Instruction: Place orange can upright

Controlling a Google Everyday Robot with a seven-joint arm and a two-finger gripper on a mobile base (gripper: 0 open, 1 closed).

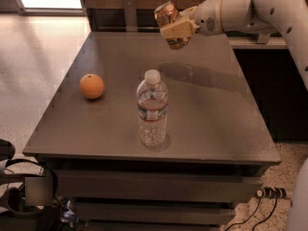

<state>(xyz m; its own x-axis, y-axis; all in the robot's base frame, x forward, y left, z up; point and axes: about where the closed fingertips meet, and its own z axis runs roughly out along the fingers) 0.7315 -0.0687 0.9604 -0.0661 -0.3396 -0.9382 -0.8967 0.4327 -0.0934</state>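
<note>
- My claw [174, 31] is clamped around the orange can [166, 13], holding it tilted in the air above the far part of the bench [211, 119].
- A water bottle [153, 112] stands upright near the bench's front edge.
- A round orange [91, 86] rests left of the bottle, apart from it.

arm [269, 8] white, rounded, dark holes | tool [172, 28] tan, above table [96, 129]

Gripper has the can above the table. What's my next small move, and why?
Probably lower the gripper straight down: it holds the can in the air, seemingly tilted, over bare table at the far side, apart from the bottle and the orange, so nothing blocks the descent.
</note>
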